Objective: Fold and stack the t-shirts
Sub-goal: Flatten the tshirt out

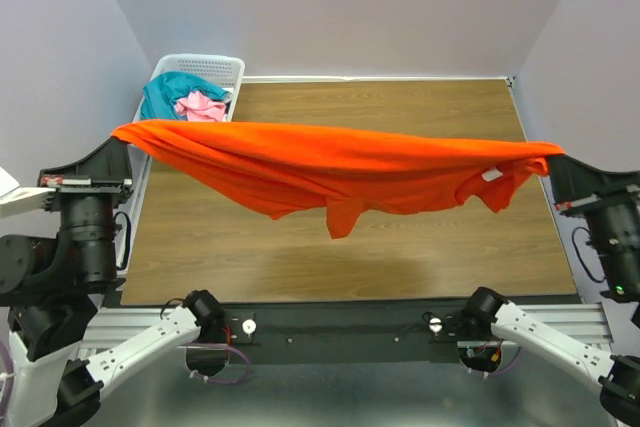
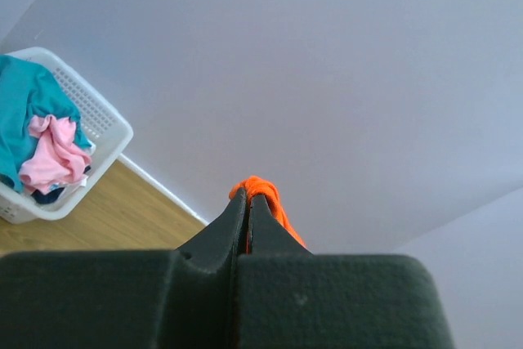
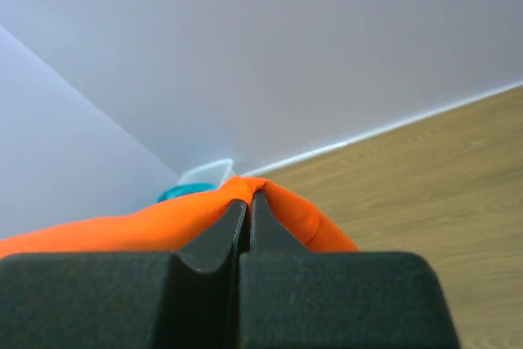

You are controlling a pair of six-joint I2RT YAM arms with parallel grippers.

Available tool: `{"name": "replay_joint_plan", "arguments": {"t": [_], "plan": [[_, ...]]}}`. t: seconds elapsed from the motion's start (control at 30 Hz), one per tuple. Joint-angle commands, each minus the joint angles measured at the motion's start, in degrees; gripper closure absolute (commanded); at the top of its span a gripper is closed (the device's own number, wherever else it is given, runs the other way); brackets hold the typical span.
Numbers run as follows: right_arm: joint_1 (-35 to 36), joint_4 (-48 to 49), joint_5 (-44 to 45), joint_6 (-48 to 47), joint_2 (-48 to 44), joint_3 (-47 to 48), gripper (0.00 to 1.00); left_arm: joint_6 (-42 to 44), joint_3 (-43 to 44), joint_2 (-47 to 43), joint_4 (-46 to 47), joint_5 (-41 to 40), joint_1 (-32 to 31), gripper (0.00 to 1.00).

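The bright orange t-shirt [image 1: 340, 172] hangs stretched in the air above the wooden table [image 1: 400, 257], held at both ends. My left gripper [image 1: 122, 135] is shut on its left end; a bunch of orange cloth [image 2: 265, 195] sticks out past the closed jaws. My right gripper [image 1: 553, 154] is shut on its right end, with orange cloth [image 3: 147, 222] draped over the jaws. A sleeve hangs down at the middle. The teal t-shirt [image 1: 170, 93] and the pink t-shirt [image 1: 200, 106] lie crumpled in the white basket [image 1: 218, 67] at the back left, also in the left wrist view [image 2: 106, 132].
The basket stands on the table's back left corner against the wall. Lavender walls close in the back and both sides. The arm bases sit on the black rail [image 1: 340, 325] at the near edge.
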Motion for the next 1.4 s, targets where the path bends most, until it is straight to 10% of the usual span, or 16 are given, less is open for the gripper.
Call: {"name": "replay_joint_plan", "arguments": {"t": [0.0, 0.17, 0.37, 0.7, 1.37], "plan": [[-0.3, -1.8, -5.8, 0.8, -1.1, 1.6, 0.95, 1.8, -0.9, -1.3, 3.5, 1.7, 0.2, 1.00], [-0.3, -2.8, -4.0, 1.9, 4.1, 1.7, 0.95, 1.4, -1.5, 2.6, 4.2, 3.0, 0.1, 1.00], [-0.3, -3.3, 19.2, 3.1, 12.1, -4.6, 0.92, -5.3, -4.9, 16.7, 0.4, -9.3, 0.6, 1.00], [-0.5, -3.5, 33.3, 14.0, 24.2, -15.8, 0.91, -4.6, -17.2, 36.5, 13.3, 12.6, 16.0, 1.00], [-25.7, 2.2, 22.5, 8.2, 54.9, -3.7, 0.86, 4.2, 3.1, 68.7, 20.6, 25.1, 26.6, 1.00]]}}
